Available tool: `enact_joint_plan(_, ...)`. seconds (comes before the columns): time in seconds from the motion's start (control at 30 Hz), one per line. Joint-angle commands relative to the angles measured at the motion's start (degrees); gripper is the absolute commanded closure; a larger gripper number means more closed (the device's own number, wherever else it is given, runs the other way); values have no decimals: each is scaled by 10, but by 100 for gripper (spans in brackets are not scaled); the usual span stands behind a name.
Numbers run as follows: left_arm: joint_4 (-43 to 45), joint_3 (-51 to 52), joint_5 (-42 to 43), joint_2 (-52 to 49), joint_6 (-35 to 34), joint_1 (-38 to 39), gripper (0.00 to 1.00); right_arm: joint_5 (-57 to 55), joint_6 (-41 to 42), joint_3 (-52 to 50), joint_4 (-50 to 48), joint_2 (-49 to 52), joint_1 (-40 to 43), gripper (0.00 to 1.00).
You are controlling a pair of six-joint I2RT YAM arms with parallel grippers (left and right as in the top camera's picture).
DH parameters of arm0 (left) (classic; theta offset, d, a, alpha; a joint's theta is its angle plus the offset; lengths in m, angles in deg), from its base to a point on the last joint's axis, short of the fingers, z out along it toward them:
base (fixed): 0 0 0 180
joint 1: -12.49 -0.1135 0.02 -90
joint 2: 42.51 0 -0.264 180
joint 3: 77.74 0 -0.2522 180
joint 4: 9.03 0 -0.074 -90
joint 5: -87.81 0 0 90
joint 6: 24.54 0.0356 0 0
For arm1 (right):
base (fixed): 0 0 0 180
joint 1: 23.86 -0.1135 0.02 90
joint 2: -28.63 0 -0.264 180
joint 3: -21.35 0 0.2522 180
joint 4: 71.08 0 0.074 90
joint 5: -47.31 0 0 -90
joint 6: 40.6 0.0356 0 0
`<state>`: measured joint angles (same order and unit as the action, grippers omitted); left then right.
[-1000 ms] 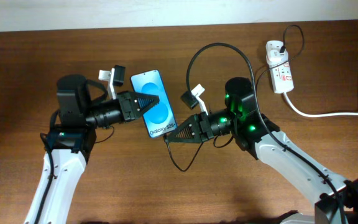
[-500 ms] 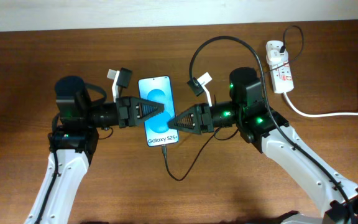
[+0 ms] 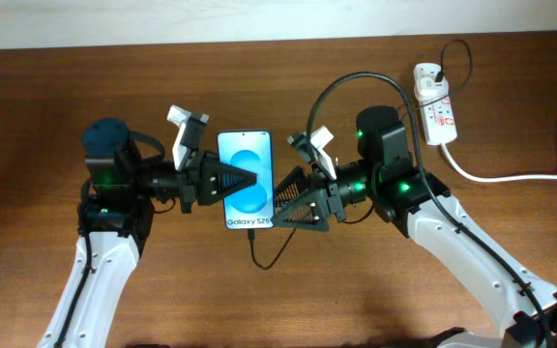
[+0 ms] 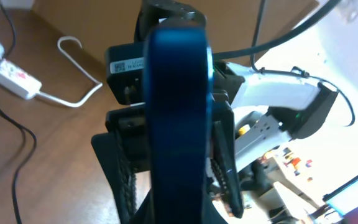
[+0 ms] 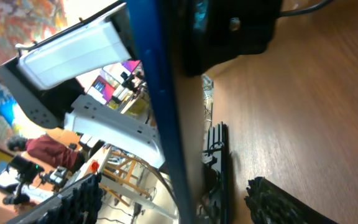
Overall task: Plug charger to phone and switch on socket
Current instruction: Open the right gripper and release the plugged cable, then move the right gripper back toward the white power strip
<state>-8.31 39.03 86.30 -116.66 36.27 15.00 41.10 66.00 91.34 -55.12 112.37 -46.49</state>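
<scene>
The phone is held flat and screen up over the middle of the table, its blue display and dark lettering facing the overhead camera, short edges at 12 and 6 o'clock. It is held well above the wood.

The left claw reaches in from 9 o'clock and is clamped on the phone. One dark finger lies across the screen, and the left wrist view shows the phone edge-on in its grip.

The right claw comes in from 3 o'clock with its fingers spread well apart at the phone's right edge. In the right wrist view that blue edge runs up between the two ribbed fingers with clear space on each side, so nothing is gripped there.

The charger meets the phone at its 6 o'clock edge, drops into a small loop toward 5 o'clock and passes under the right claw. It then runs beneath the right arm toward the socket. Whether the plug tip is fully seated is too small to tell.

The socket lies at about 2 o'clock on the table, well apart from the phone. Its thick white cord trails from its 6 o'clock end toward 3 o'clock. Its switch positions cannot be read.
</scene>
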Motion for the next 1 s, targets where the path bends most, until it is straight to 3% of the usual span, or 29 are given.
enact_joint_plan(0.0,5,-11,11,11,66,0,100,26,-55,-1,0,3,3,21)
enact_joint_plan(0.13,-4,-11,-10,11,44,-1,100,-9,-53,-1,0,3,6,22)
enact_joint_plan(0.33,-4,-11,-66,11,-25,-1,100,-19,31,-1,0,3,63,19)
enact_joint_plan(0.5,-4,-11,-167,11,-207,0,100,-24,105,-1,3,3,144,2)
enact_joint_plan(0.67,2,-11,-188,12,-453,1,100,-159,98,-1,97,3,186,2)
enact_joint_plan(0.83,1,-11,-189,12,-536,28,100,-341,54,0,227,2,190,2)
enact_joint_plan(0.97,1,-11,-202,12,-516,69,100,-364,31,15,268,1,197,2)
